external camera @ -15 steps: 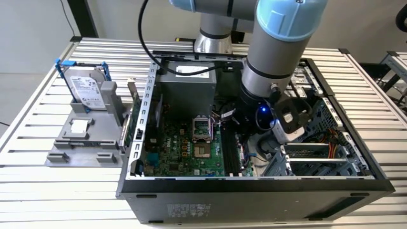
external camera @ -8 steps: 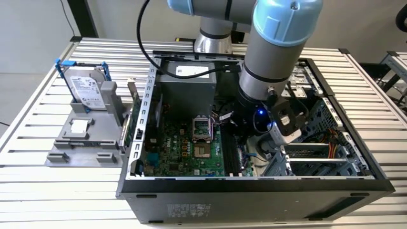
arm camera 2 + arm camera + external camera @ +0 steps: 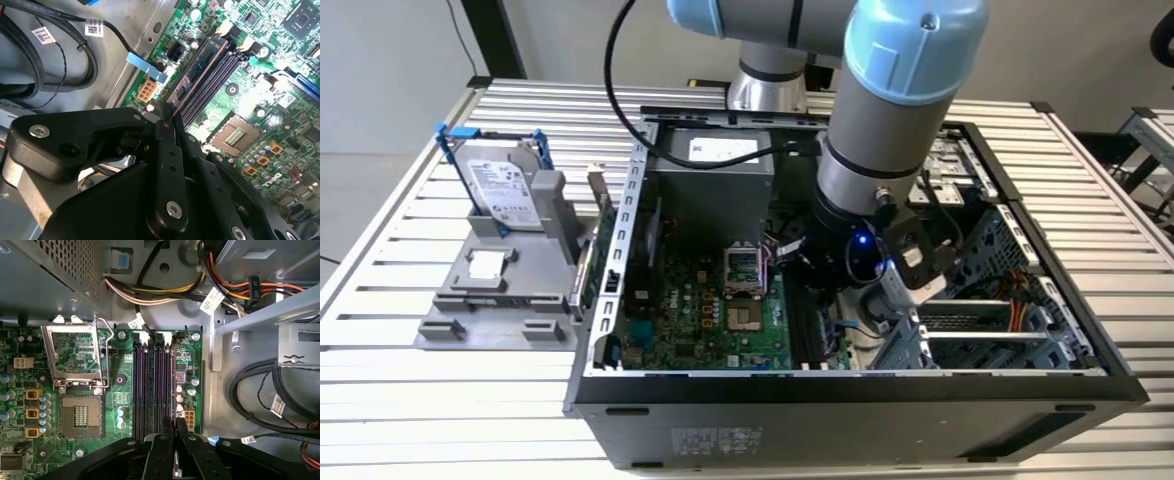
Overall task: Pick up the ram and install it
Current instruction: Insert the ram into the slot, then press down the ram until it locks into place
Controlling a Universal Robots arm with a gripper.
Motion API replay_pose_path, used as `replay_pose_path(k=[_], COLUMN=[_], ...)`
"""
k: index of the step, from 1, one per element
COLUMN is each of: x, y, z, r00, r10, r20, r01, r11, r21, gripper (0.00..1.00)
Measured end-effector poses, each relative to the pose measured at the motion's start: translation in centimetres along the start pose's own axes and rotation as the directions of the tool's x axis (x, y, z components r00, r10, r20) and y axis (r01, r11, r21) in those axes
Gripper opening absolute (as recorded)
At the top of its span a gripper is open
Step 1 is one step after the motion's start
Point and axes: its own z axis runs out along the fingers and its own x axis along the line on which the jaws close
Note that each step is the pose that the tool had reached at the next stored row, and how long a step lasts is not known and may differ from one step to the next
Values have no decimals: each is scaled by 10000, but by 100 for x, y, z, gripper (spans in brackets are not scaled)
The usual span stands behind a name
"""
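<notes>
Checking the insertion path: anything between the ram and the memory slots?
Nothing visible. The end effector grips the ram edge-on, lined up along the memory slots. The black cables lie off the board to one side, not across them.

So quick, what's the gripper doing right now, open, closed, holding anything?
Gripper: closed on the ram, held edge-on over the memory slots of the motherboard.

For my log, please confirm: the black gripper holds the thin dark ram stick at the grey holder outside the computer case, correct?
No: the black gripper holds the thin dark ram stick at the green motherboard's memory slots inside the computer case, per the second wrist view.
</notes>
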Motion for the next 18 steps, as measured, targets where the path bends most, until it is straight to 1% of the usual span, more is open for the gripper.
replay_pose_path(k=[4, 10, 18], x=[10, 17, 18], y=[-13, -16, 2], z=[26, 56, 67], r00=[10000, 10000, 10000], r10=[-1, -6, -7], r20=[0, -1, 0], r01=[1, 6, 7], r11=[10000, 10000, 10000], r21=[1, 1, 1], gripper=[0, 0, 0])
